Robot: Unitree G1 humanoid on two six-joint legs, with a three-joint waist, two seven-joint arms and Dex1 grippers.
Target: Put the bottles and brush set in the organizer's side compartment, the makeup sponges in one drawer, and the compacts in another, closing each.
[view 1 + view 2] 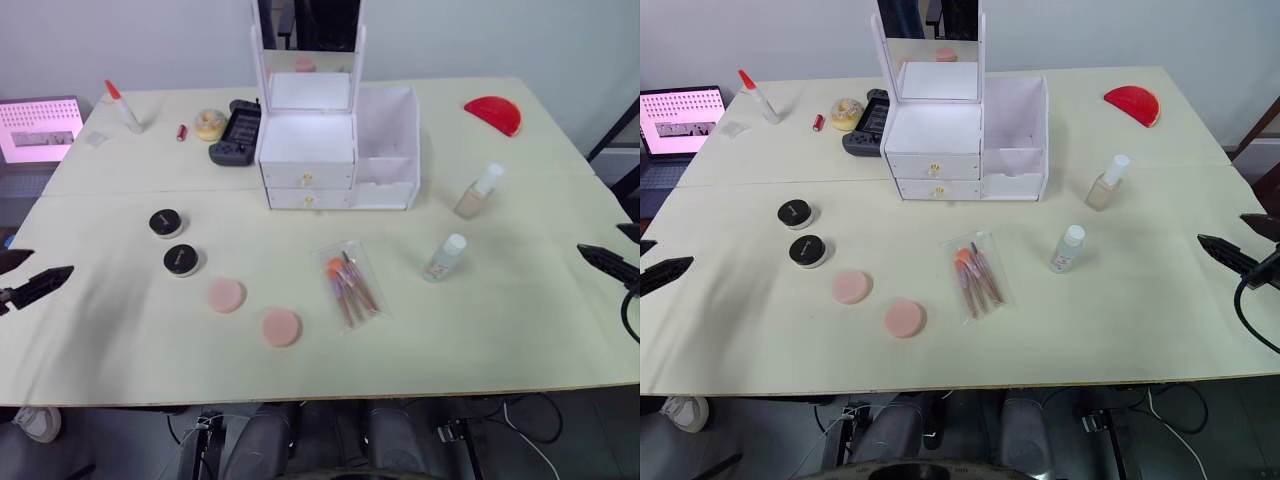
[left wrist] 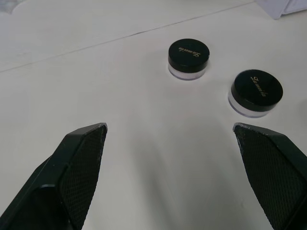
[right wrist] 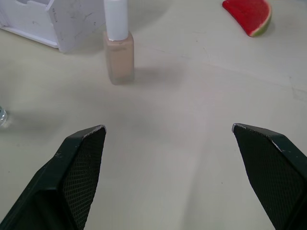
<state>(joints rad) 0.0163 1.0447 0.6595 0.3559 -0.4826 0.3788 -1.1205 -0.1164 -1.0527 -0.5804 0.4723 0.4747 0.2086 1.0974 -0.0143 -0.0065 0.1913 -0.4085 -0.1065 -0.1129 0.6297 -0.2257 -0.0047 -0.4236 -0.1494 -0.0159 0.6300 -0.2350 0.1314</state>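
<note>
Risk: right gripper (image 3: 168, 177), fingers spread and empty, could topple the tall squarish beige-liquid bottle (image 3: 119, 50) at its 11 o'clock.

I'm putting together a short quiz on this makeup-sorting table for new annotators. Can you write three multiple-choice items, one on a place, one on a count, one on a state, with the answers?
1. Where does the brush set lie?
A. In the side bin
B. On the table in front of the organizer
C. Beside the laptop

2. How many pink sponges lie on the table?
A. One
B. Two
C. Four

3. How do the organizer's two drawers stand?
A. Both closed
B. Both pulled out
C. Top one pulled out

Answers:
1. B: the clear packet of brushes lies flat on the table, nearer the robot than the organizer.
2. B: one sponge and a second sponge lie near each other, left of the brushes.
3. A: the upper drawer and lower drawer both sit flush with the front.
</note>
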